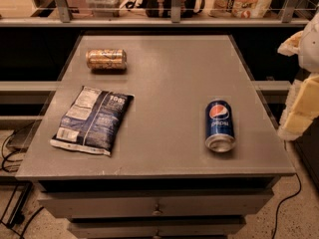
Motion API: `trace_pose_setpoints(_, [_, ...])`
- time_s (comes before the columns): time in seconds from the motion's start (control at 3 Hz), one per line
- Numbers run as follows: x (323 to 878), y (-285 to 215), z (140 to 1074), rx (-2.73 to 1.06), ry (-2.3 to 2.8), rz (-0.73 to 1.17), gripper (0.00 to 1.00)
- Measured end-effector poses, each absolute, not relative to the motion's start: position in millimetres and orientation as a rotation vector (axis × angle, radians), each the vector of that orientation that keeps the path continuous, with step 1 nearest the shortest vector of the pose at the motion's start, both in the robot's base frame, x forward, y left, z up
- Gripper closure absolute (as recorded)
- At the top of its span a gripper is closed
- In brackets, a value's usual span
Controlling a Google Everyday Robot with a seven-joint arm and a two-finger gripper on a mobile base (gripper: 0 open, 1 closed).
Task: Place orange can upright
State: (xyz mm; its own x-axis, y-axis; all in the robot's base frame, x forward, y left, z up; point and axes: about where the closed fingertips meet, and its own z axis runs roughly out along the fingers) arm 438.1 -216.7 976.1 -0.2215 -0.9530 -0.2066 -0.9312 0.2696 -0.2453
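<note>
from my seat i see the gripper (300, 103) only as a pale cream and yellow shape at the right edge of the view, hanging just off the right side of the grey table (174, 83); how the arm behind it is posed i cannot tell, nor whether the pincer is apart or together. it touches nothing on the table and is well apart from the orange can (105, 59)

the orange can lies on its side near the far left corner of the table, its long axis running left to right. in front of it, near the left edge, a dark blue snack bag (93, 119) lies flat. a blue pepsi can (220, 126) lies on its side toward the right front, one silver end facing me, the thing nearest the gripper. below the tabletop i see drawers (157, 208)
</note>
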Motion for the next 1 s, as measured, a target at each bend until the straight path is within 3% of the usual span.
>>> trace_pose_setpoints(1.0, [463.1,-193.7,974.5,-1.859,2.11,-0.156,0.0])
